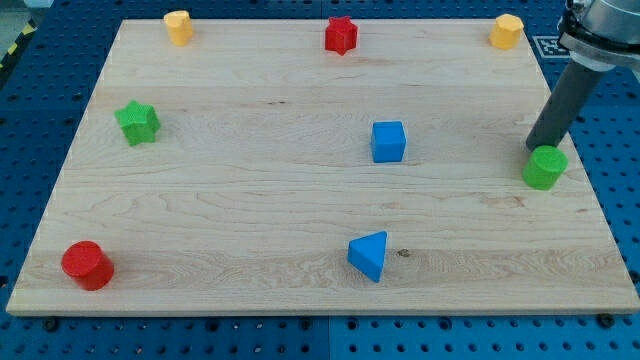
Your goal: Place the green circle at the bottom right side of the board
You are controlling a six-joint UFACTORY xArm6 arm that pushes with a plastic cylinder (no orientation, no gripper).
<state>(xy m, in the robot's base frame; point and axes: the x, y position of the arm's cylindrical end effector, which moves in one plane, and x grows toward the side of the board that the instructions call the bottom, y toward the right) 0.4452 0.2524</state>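
Observation:
The green circle (544, 167) is a short green cylinder near the board's right edge, about halfway down. My tip (533, 148) is at the circle's upper left side, touching or nearly touching it. The dark rod slants up to the view's top right corner. The wooden board (250, 210) fills most of the view.
A green star (138, 122) sits at the left. A blue cube (388, 141) and a blue triangle (369, 256) sit near the middle. A red cylinder (88, 265) is at the bottom left. A red star (341, 35) and two yellow blocks (178, 27), (506, 31) line the top edge.

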